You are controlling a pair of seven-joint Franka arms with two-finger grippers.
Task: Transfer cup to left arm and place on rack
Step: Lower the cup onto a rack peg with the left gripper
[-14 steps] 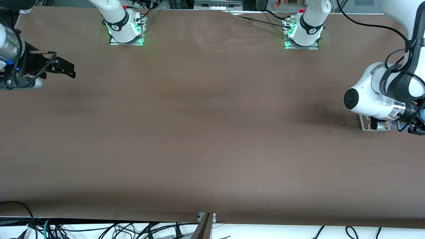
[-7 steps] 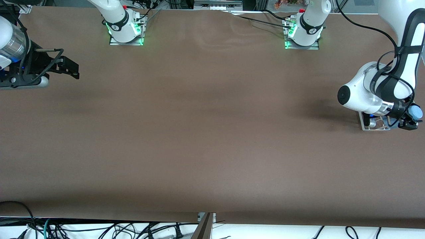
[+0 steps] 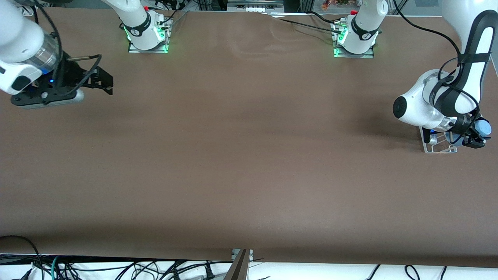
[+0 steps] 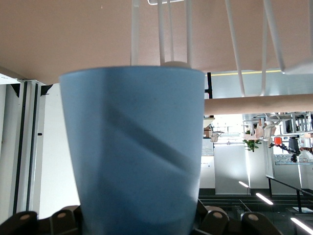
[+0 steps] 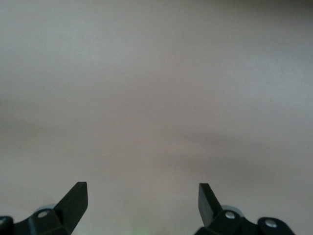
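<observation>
My left gripper [image 3: 477, 139] is shut on the light-blue cup [image 3: 484, 127] and holds it over the white wire rack [image 3: 439, 147] at the left arm's end of the table. In the left wrist view the cup [image 4: 132, 147] fills the middle between my fingers [image 4: 219, 221]. The rack's white loops [image 4: 234, 49] and wooden rod [image 4: 259, 104] show just past it. The left arm hides most of the rack in the front view. My right gripper [image 3: 106, 83] is open and empty over the bare table at the right arm's end, and its fingertips [image 5: 77, 197] stand wide apart.
The brown table [image 3: 249, 155] stretches between the two arms. The arm bases [image 3: 148, 37] stand along its edge farthest from the front camera. Cables lie past the table's edge nearest the front camera.
The left gripper has shifted a little over the rack with the cup, which now shows more. The right gripper has moved in from the table's end toward the middle.
</observation>
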